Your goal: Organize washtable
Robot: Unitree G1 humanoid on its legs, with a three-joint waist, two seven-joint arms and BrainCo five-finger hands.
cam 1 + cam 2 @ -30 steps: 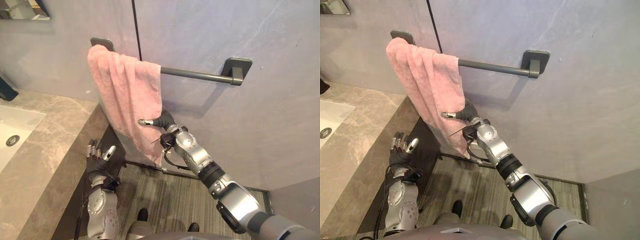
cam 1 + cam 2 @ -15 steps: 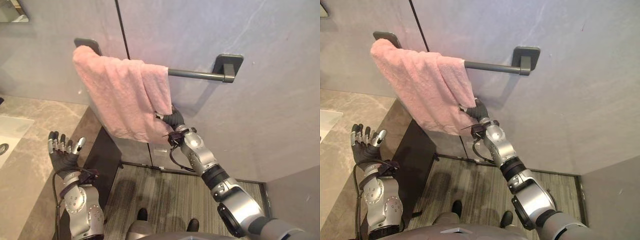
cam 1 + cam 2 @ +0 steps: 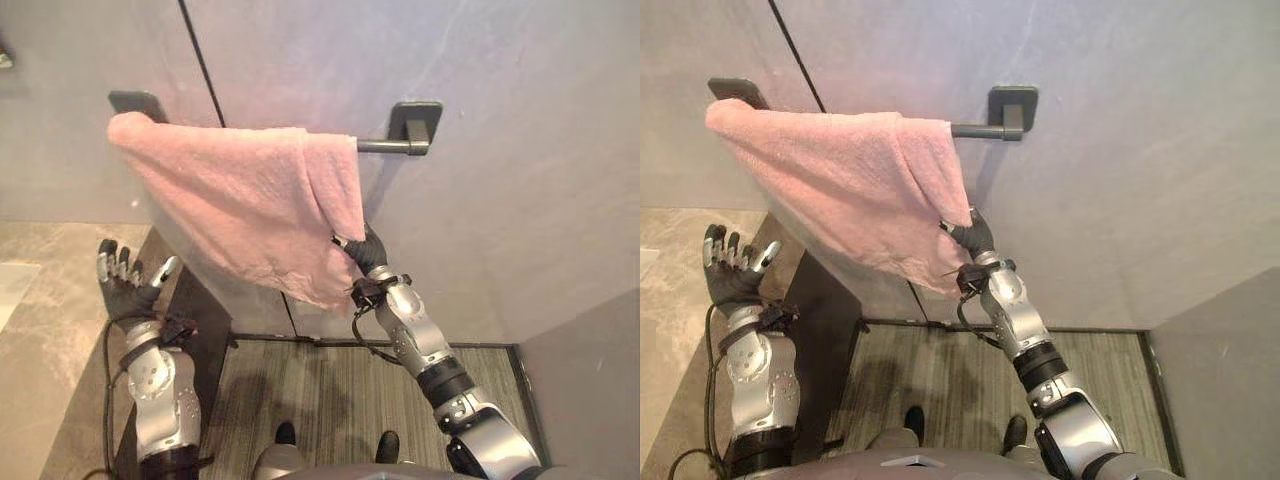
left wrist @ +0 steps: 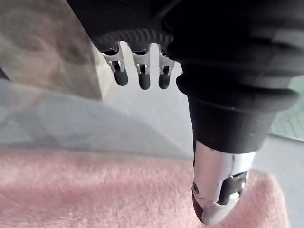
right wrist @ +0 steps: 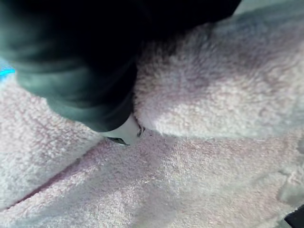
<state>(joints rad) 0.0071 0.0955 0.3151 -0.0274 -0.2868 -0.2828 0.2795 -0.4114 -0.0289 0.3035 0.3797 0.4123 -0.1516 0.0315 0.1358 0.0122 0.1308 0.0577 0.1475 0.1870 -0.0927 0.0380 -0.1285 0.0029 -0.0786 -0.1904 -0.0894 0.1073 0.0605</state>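
Pink towel (image 3: 250,205) now spread wider along bar (image 3: 385,146) — right hand (image 3: 365,250) pinching it.

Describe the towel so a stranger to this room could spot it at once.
On the grey wall runs a dark horizontal rail. Over it hangs the pink towel, its right edge pinched by the right hand; it is the only soft, coloured thing there.

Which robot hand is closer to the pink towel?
Right. The right hand pinches the towel's right edge; the left hand is open below its left end, not touching.
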